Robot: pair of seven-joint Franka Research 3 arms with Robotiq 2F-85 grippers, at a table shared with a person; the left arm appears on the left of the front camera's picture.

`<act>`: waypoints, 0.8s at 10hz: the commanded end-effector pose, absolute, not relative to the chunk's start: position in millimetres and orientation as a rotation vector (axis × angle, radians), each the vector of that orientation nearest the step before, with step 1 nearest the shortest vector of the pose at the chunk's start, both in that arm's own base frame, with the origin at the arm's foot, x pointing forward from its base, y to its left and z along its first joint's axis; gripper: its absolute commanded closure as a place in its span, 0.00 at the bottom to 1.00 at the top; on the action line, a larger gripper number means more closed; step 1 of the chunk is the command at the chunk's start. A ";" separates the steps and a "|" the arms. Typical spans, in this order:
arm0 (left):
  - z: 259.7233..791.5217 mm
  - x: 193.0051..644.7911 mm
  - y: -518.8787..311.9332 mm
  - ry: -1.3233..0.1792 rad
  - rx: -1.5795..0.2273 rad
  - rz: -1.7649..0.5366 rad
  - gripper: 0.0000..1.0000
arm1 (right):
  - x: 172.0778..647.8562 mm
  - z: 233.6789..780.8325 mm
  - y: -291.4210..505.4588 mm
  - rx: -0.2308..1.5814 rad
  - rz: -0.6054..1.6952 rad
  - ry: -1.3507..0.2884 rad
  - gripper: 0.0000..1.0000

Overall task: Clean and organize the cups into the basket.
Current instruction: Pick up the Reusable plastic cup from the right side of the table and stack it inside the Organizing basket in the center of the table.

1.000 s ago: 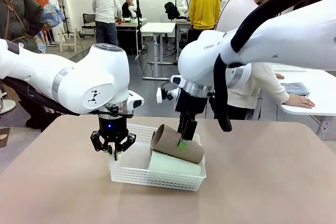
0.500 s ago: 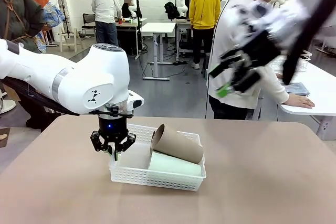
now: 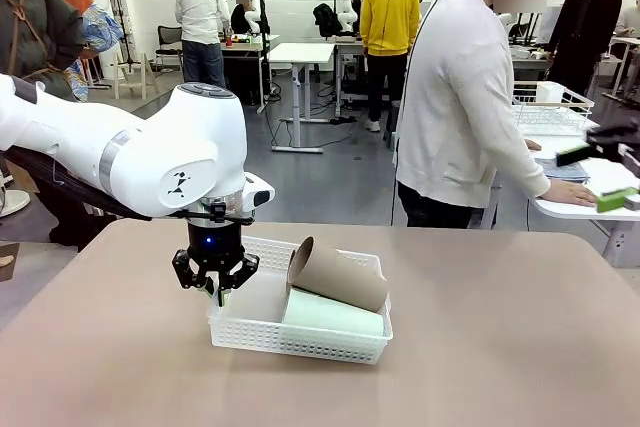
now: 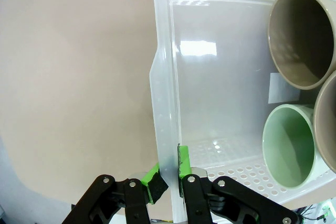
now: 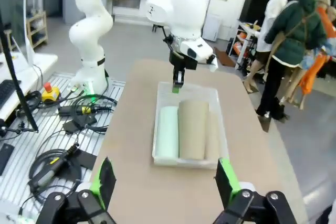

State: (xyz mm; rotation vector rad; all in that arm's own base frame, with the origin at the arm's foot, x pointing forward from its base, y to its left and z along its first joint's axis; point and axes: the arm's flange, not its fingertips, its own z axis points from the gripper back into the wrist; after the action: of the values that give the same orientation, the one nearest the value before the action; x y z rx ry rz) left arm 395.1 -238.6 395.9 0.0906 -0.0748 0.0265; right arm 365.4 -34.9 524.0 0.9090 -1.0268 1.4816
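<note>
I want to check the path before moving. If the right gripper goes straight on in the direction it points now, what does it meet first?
Probably the basket: the open right gripper looks down at its near wall, with the tan cup and the mint cup lying behind. Nothing shows in between, but depth is unclear, so it might reach the table first.

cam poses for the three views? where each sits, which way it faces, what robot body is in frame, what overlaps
Front: fixed, robot's side, faces across table; left arm, left claw on basket.
Left wrist: looks down along its fingers pinching the basket wall; tan cup, mint cup mouths.
Right wrist: high, open right claw, looks down at basket, left arm.
Shared: basket, cups.
</note>
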 end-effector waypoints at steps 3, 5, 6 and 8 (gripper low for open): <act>398.4 394.5 -241.0 -0.084 0.092 0.048 1.00 | 363.5 491.8 -56.4 0.920 1.447 -1.035 0.00; 398.4 394.5 -241.0 -0.084 0.092 0.048 1.00 | 369.1 494.1 -65.4 0.936 1.423 -1.029 0.00; 398.4 394.5 -241.0 -0.084 0.092 0.048 1.00 | 369.1 494.1 -65.4 0.936 1.423 -1.029 0.00; 398.4 394.5 -241.0 -0.084 0.092 0.048 1.00 | 369.1 494.1 -65.4 0.936 1.423 -1.029 0.00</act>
State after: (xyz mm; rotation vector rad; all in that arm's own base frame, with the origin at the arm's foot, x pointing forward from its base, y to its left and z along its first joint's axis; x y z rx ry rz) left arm 395.1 -238.6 395.9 0.0906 -0.0747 0.0266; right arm 368.4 -65.3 492.1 0.9223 -1.0067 1.4274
